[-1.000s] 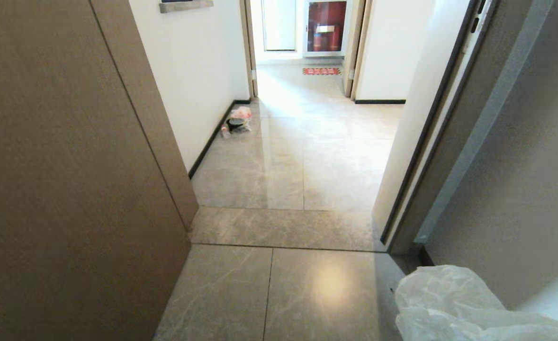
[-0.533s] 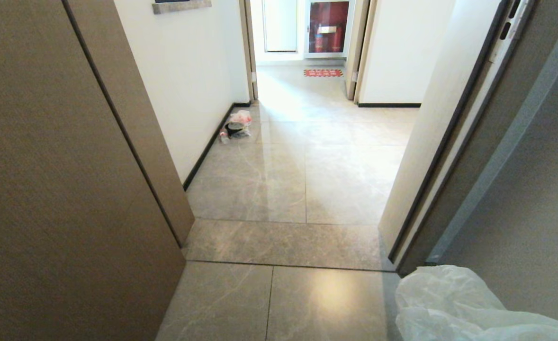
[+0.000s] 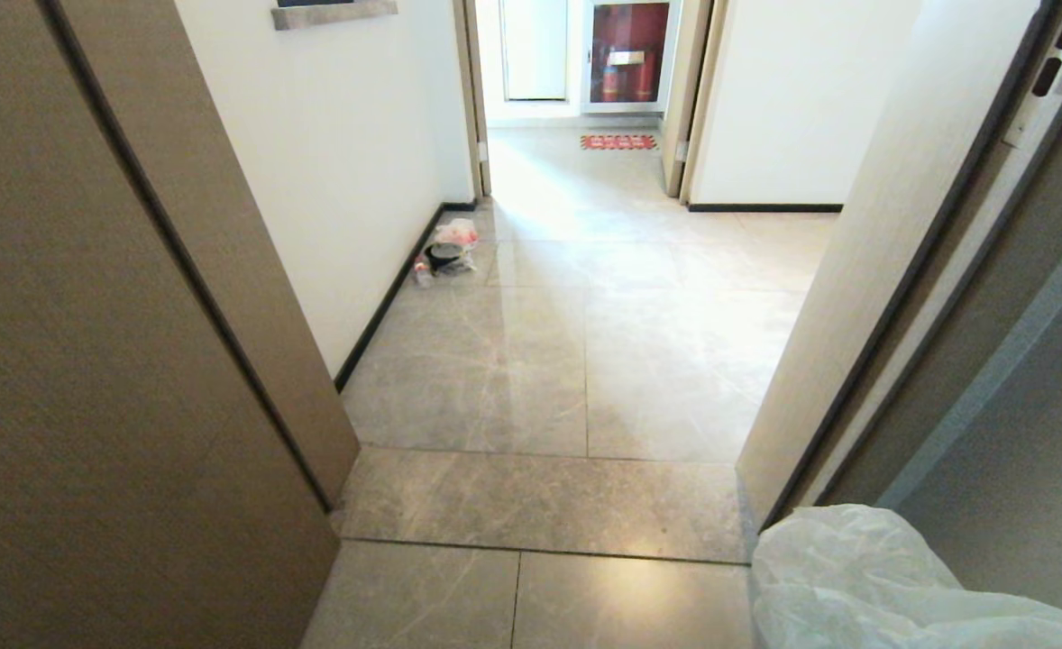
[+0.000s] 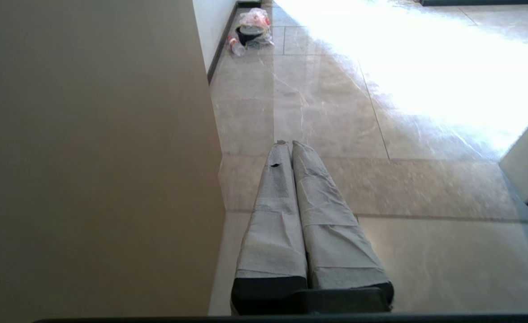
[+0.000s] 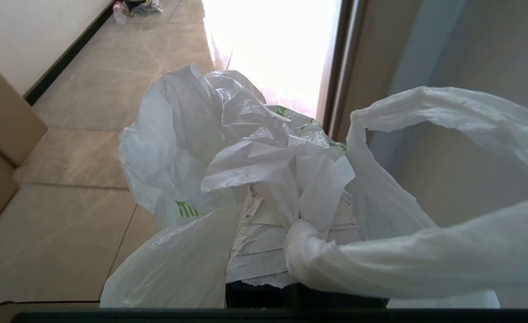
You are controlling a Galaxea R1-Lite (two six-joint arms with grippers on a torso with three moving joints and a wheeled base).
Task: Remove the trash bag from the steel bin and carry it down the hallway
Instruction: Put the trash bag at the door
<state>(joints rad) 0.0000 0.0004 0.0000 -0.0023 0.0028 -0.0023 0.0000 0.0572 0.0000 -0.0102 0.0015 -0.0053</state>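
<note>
Since a second ago the whole head view has slid: the threshold strip lies lower and the brown door panel (image 3: 134, 361) fills less of the left side, so the camera has travelled towards the doorway, while the trash bag (image 3: 865, 586) sits at the same 5 o'clock corner as before.

From the left: the brown panel runs from 9 to 7 o'clock. Beside it a white wall with dark skirting leads towards 11 o'clock, where a small heap of rubbish (image 3: 445, 254) lies on the floor against the skirting. At the centre the hallway (image 3: 585, 342) stretches to 12 o'clock over glossy pale tiles, ending at a red-fronted cabinet (image 3: 630, 52) with a red mat (image 3: 618, 141) before it. A door frame (image 3: 910, 270) rises at 3 o'clock.

In the left wrist view the left gripper (image 4: 289, 144) has its wrapped fingers pressed together, holding nothing, above the floor beside the brown panel.

In the right wrist view the right gripper (image 5: 286, 211) is clamped on the bag's crumpled plastic, with a knotted handle looping around it.
</note>
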